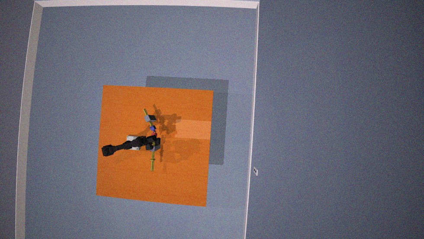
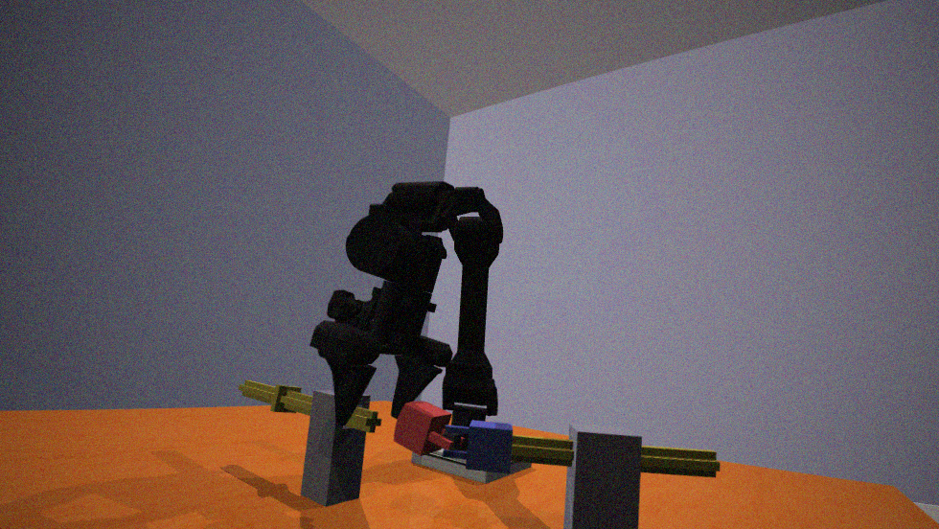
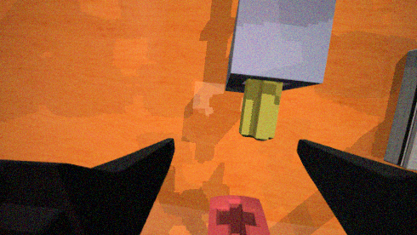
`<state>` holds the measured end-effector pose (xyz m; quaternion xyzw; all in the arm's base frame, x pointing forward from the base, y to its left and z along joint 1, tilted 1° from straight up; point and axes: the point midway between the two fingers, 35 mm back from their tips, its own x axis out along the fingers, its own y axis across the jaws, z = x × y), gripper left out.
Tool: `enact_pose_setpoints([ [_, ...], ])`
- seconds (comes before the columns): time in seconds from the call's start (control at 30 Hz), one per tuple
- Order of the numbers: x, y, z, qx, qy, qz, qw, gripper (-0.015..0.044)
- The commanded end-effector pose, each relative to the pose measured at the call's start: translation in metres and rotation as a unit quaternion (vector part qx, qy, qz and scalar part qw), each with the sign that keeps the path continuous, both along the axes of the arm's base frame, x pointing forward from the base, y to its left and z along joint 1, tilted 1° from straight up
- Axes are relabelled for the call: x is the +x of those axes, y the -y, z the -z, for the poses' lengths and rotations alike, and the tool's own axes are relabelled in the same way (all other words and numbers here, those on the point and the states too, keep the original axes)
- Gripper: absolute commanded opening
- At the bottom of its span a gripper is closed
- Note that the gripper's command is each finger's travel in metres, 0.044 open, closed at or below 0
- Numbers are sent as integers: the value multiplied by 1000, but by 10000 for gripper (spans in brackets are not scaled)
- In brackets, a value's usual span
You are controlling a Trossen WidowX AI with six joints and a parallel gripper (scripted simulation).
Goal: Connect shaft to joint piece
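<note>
The red joint piece (image 1: 154,134) (image 2: 420,426) (image 3: 255,206) is hinged to a blue piece (image 1: 152,128) (image 2: 489,447) on the first yellow shaft (image 1: 145,112) (image 2: 541,451). Its cross-shaped opening shows in the wrist view and looks tilted upward. The second yellow shaft (image 1: 152,166) (image 2: 259,391) (image 3: 259,111) passes through its grey block (image 2: 322,447) (image 3: 281,47); its near end is apart from the red piece. My gripper (image 2: 368,420) (image 3: 234,145) is open and empty, pointing down, its fingertips low near the gap between shaft end and red piece. In the top view the arm hides the fingertips.
The first shaft's grey block (image 1: 149,118) (image 2: 603,479) stands on the orange table (image 1: 124,178) (image 2: 131,433). A collar (image 1: 152,159) (image 2: 285,397) sits on the second shaft beyond its block. The arm's pale base plate (image 1: 129,138) (image 2: 486,475) lies beside the shafts.
</note>
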<state>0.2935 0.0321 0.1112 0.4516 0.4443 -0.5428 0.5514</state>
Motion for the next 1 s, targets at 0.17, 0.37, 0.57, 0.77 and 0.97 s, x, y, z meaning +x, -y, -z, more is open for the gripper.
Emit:
enact_pose_setpoints([
  [0.17, -1, -38, 3, -1, -5, -7, 1000, 440],
  [0.37, -3, -57, 3, 0, -5, -3, 1000, 440],
  [0.57, -2, -55, 10, 0, -5, -3, 1000, 440],
  [0.77, -2, -54, 20, 0, -5, -3, 1000, 440],
  [0.97, -2, -52, 29, 0, -5, -3, 1000, 440],
])
